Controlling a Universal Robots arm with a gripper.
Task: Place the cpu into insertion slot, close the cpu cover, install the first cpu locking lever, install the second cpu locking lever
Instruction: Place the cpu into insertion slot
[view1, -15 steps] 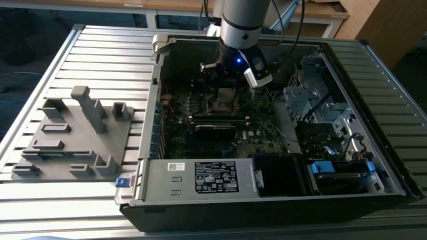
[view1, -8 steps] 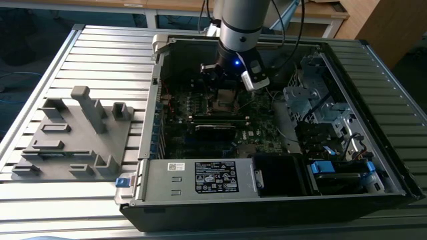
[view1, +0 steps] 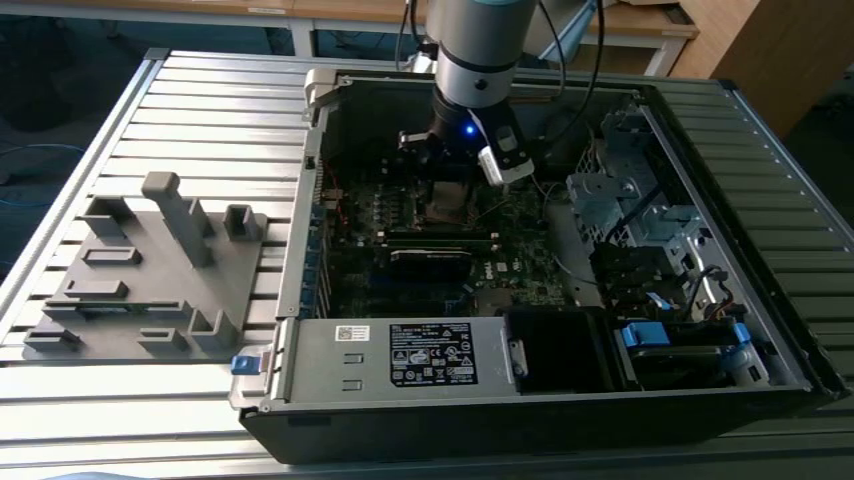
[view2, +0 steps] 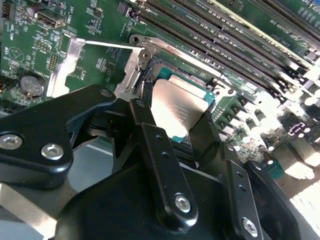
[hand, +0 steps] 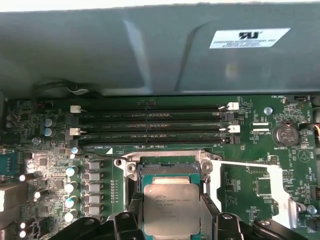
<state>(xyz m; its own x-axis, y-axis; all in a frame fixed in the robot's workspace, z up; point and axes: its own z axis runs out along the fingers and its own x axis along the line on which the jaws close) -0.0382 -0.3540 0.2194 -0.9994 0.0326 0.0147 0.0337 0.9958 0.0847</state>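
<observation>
My gripper (view1: 454, 178) hangs inside the open computer case, shut on the cpu (view2: 180, 102) (hand: 171, 200), a flat silver square pinched by its two opposite edges between the black fingers (view2: 139, 112). The cpu hovers just over the insertion slot (hand: 167, 167) (view2: 192, 84), whose silvery rim and far edge show beyond the chip. A silvery locking lever (hand: 281, 197) (view2: 64, 67) lies swung out beside the socket on the green board. I cannot tell the cpu cover apart from the socket's metal rim.
Long black memory slots (hand: 150, 125) run just past the socket, below the grey case wall (hand: 150, 50). The labelled power supply box (view1: 400, 355) sits at the case front, with drive cages (view1: 627, 200) to the exterior view's right. A grey fixture plate (view1: 147, 270) lies outside the case.
</observation>
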